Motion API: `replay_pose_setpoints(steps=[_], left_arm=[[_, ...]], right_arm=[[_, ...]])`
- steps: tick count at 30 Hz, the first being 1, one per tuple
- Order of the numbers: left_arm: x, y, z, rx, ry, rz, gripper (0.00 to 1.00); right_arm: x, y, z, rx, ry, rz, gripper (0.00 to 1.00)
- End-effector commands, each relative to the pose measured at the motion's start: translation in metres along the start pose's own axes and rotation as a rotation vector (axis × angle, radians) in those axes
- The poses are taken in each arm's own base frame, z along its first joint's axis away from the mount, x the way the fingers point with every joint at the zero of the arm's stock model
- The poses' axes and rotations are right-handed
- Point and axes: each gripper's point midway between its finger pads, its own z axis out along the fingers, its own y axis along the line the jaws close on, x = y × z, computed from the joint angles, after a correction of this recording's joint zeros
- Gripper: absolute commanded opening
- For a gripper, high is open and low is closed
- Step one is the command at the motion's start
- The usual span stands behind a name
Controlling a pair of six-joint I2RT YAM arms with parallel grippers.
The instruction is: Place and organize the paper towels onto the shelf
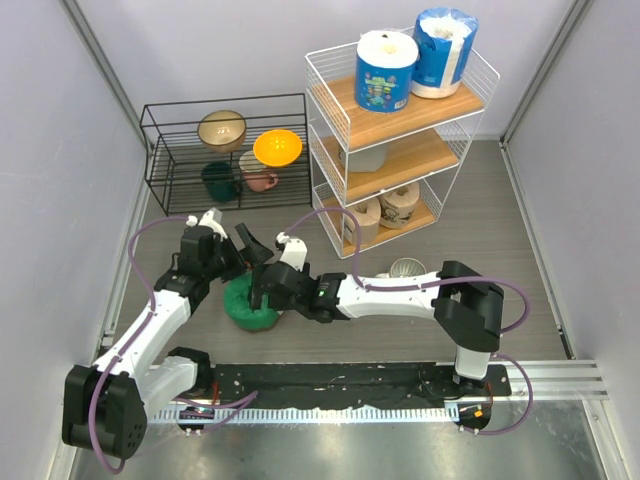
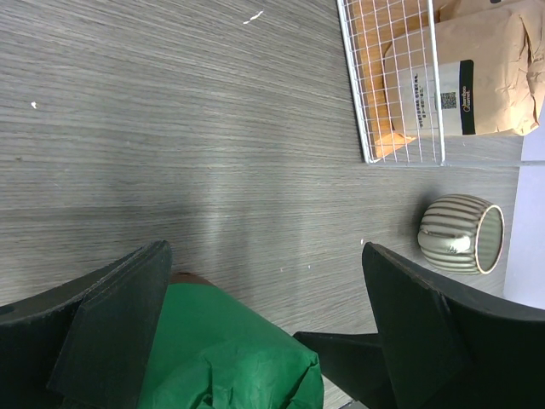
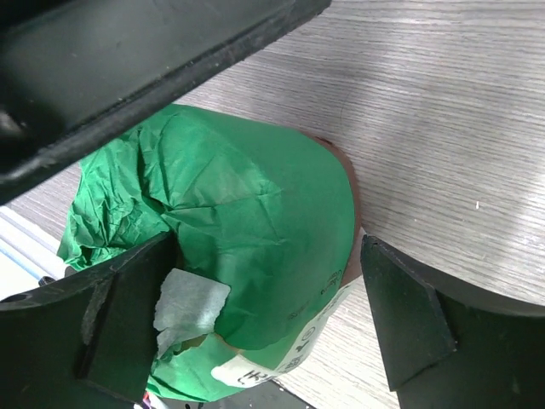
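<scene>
A green paper towel roll lies on the table floor between both arms. My right gripper is open and straddles it; in the right wrist view the roll fills the gap, close to the left finger and apart from the right one. My left gripper is open just above the roll, which sits by its left finger. The white wire shelf holds two blue-wrapped rolls on top, a grey roll in the middle and two tan rolls at the bottom.
A ribbed grey-white mug stands upright in front of the shelf, also in the left wrist view. A low black wire rack with bowls and cups stands at the back left. Grey walls close in both sides.
</scene>
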Motion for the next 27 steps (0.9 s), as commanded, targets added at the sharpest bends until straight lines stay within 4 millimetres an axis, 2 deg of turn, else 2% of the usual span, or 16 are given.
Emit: replay_pose_setpoints(steps=[1,8,9,11,12,13,18,23,25,27], left_arm=[[-0.007,-0.011,-0.001,0.043,-0.019,0.007,1.00],[-0.006,-0.011,0.000,0.043,-0.015,0.005,1.00],[-0.007,-0.012,-0.001,0.045,-0.019,0.005,1.00],[-0.006,-0.011,0.000,0.042,-0.017,0.005,1.00],[-0.006,-0.011,0.000,0.041,-0.016,0.005,1.00],[-0.007,-0.011,-0.001,0.043,-0.018,0.006,1.00],[-0.007,-0.011,0.000,0.042,-0.018,0.005,1.00],[-0.008,-0.011,0.000,0.041,-0.020,0.006,1.00],[-0.007,-0.011,-0.001,0.041,-0.020,0.007,1.00],[-0.008,-0.011,-0.001,0.040,-0.023,0.007,1.00]], right_arm=[[-0.006,0.006,-0.004,-0.004,-0.005,-0.015,0.90],[-0.002,0.000,-0.003,0.011,0.011,-0.037,0.67],[0.000,0.001,-0.003,0.009,0.017,-0.043,0.59],[0.002,0.001,-0.003,0.004,0.026,-0.043,0.50],[0.001,0.001,-0.004,0.002,0.025,-0.042,0.40],[0.001,-0.001,-0.005,0.005,0.023,-0.043,0.37],[-0.015,0.003,-0.022,-0.022,-0.019,-0.044,0.32],[-0.043,0.014,-0.059,-0.104,-0.071,-0.038,0.31],[-0.047,0.008,-0.069,-0.111,-0.076,-0.029,0.31],[-0.060,0.006,-0.091,-0.135,-0.101,-0.006,0.31]])
